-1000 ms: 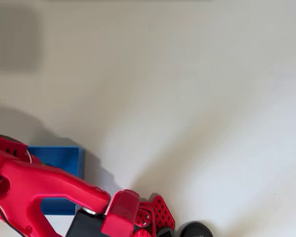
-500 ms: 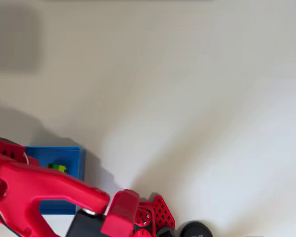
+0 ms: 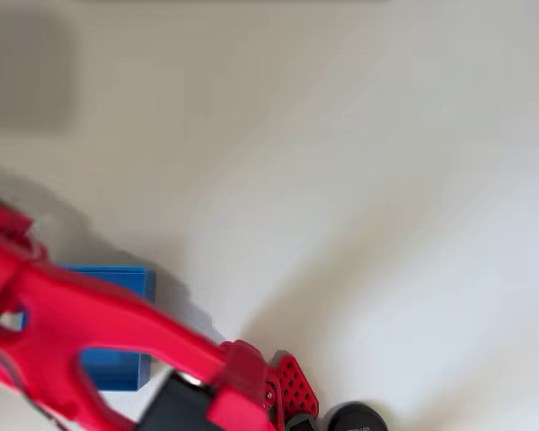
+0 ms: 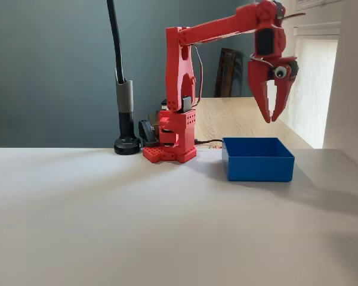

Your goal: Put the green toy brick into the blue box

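Two red fingers of the tool (image 4: 272, 116) hang closed, holding nothing, above the blue box (image 4: 258, 159) at right; its stiff, light walls suit gripping.

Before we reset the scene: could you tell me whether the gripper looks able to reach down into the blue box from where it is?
Probably yes: the shut gripper hangs above the lidless blue box, nothing between them.
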### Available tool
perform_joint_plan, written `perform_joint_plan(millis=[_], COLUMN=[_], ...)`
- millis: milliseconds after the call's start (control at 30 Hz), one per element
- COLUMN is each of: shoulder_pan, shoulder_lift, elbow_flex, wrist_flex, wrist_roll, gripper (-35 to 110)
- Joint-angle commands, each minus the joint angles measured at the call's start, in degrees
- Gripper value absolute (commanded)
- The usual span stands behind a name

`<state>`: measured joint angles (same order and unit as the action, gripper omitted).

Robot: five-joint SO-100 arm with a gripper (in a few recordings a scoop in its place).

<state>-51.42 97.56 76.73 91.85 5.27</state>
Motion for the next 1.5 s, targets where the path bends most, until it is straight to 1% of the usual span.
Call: perform_joint_plan(millis=[0,100,300,500,767,1100,1267,1467], shoulder_pan=[8.88,17.31,33.22,42.45,46.58,48.08,47.99,48.16], shoulder_lift=[11.95,17.23,26.54,35.07,52.29,75.85,83.23,88.07], elbow_flex=[5.01,11.87,26.19,37.97,57.04,78.40,86.92,94.04], wrist_flex=[-2.11,-5.89,-17.49,-23.99,-29.36,-30.06,-30.15,-31.64], wrist_roll=[-0.88,-3.43,-8.70,-6.77,-4.75,-6.42,-6.94,-8.17], gripper=[0,0,0,0,0,0,0,0])
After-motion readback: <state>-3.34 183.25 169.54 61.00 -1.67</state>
